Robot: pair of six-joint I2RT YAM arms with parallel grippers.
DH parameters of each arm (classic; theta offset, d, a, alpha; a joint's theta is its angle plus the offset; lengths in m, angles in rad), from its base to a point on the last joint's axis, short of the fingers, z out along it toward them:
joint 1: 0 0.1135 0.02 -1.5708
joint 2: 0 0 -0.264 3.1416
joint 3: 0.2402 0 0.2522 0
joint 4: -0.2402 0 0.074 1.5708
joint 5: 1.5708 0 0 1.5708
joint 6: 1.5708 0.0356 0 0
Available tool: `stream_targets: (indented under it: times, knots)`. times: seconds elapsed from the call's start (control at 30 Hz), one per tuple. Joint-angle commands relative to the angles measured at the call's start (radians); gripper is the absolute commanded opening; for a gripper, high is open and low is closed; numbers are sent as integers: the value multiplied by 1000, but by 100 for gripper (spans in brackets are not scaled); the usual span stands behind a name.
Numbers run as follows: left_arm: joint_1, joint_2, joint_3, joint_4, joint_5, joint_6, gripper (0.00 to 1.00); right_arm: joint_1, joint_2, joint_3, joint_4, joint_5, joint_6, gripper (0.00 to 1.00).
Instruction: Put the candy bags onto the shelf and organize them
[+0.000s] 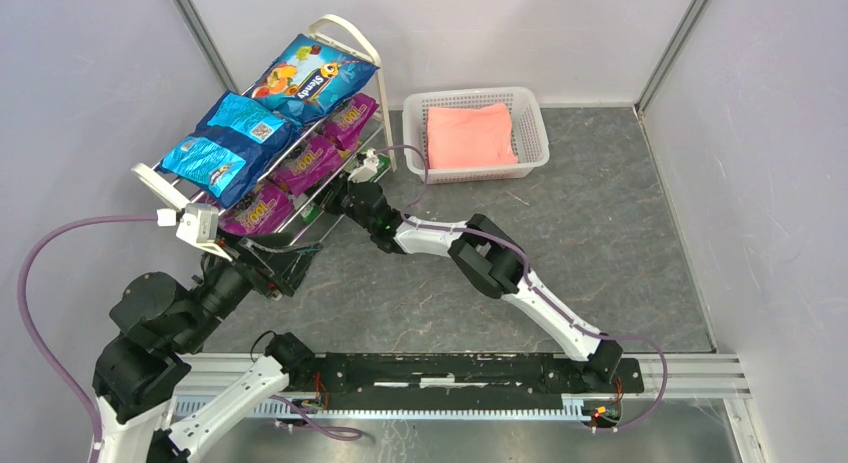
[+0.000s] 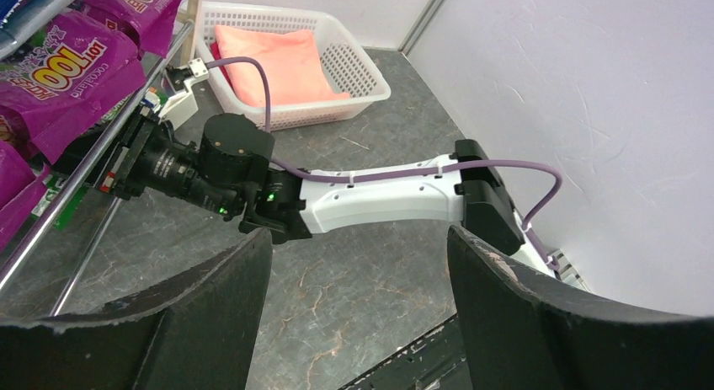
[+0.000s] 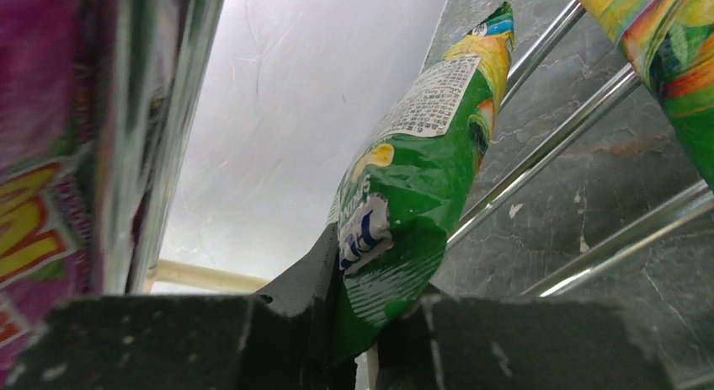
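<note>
The cream-white shelf [image 1: 352, 31] stands at the far left. Its top tier holds two blue bags [image 1: 228, 143]. The middle tier holds three purple bags [image 1: 305, 163], which also show in the left wrist view [image 2: 59, 78]. My right gripper [image 1: 335, 198] reaches in under the shelf at the bottom tier and is shut on a green-and-white bag [image 3: 412, 213], held upright against the silver rods [image 3: 547, 146]. Another green bag [image 3: 665, 53] shows at the upper right. My left gripper [image 2: 362, 264] is open and empty above the floor in front of the shelf [image 1: 280, 268].
A white mesh basket [image 1: 530, 148] with a folded pink cloth [image 1: 470, 135] stands right of the shelf. The right arm [image 1: 500, 263] stretches diagonally across the grey floor. Walls close in on three sides.
</note>
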Motion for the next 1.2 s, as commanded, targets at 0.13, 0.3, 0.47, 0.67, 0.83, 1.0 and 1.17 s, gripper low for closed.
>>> stream_targets:
  times: [0.13, 0.3, 0.47, 0.67, 0.83, 1.0, 1.17]
  knots:
    - [-6, -2, 29, 6, -21, 37, 83, -2, 68, 128, 17, 72, -23, 19]
    - [-8, 5, 30, 4, -24, 41, 83, -3, 79, 119, -6, 86, -27, 20]
    - [-8, 13, 30, 6, -21, 41, 83, -6, 58, 71, -34, 92, -23, 29]
    - [-9, 16, 21, 4, -13, 33, 84, -9, 7, 14, -60, 78, -35, 46]
    - [-9, 20, 15, 5, -10, 21, 84, -9, -55, -55, -83, 43, -47, 54]
    - [-9, 23, 12, 6, -5, 9, 84, -10, -127, -152, -77, -7, -59, 63]
    - [-9, 30, 12, 7, 6, -3, 84, -9, -193, -251, -73, -61, -70, 68]
